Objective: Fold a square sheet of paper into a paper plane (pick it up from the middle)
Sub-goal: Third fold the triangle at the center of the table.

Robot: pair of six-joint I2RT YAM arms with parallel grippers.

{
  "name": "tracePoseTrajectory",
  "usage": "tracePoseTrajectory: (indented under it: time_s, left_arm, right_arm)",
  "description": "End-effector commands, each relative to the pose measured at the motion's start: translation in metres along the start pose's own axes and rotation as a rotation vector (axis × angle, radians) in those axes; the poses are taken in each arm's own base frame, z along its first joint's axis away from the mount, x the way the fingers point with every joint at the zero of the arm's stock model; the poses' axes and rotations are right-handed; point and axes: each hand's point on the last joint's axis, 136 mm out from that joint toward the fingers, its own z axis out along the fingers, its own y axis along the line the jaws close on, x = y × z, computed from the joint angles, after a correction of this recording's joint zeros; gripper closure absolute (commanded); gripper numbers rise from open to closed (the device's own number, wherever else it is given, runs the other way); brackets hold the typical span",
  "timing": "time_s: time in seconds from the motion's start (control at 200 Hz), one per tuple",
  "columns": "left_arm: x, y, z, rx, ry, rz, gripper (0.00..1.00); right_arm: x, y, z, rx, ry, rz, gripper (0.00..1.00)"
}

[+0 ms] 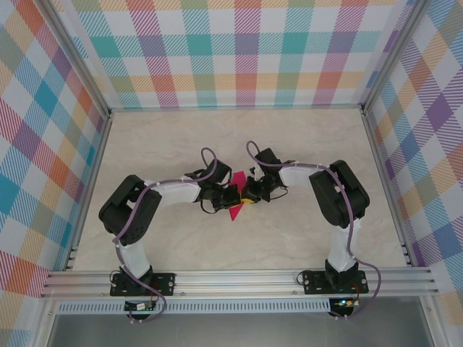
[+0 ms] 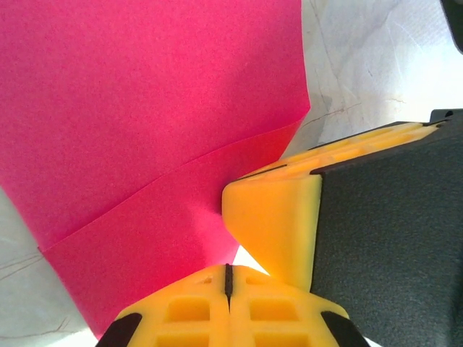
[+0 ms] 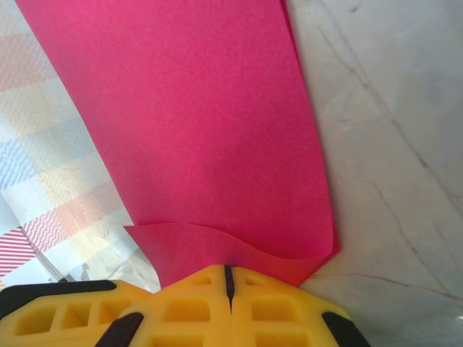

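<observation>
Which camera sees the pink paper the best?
The right wrist view: the pink paper looks big and close, with its long edge and curled bottom flap clear. The left wrist view shows a fold line across it; the top view shows it tiny.

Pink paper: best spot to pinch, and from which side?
Probably an edge of the paper, coming in along its plane, pinching both layers: it is thin and doubled over, so flat faces offer nothing. The left end effector and right end effector are shut on it so.
</observation>
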Motion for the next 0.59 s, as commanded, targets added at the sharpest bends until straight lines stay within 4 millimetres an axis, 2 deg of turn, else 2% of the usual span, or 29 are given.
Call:
tracePoseTrajectory:
  time_s: [0.0,0.23,0.59]
  left_arm:
    - [0.027,0.023,0.019,-0.037,0.086,-0.014,1.00]
    - [0.038,0.033,0.017,-0.034,0.091,-0.015,1.00]
    - [0.048,0.036,0.008,-0.016,0.097,0.013,1.00]
  right_arm:
    - [0.012,-0.050,0.016,0.170,0.038,0.116,1.00]
    - [0.011,-0.051,0.016,0.180,0.039,0.122,1.00]
    - [0.012,-0.054,0.017,0.192,0.048,0.130,1.00]
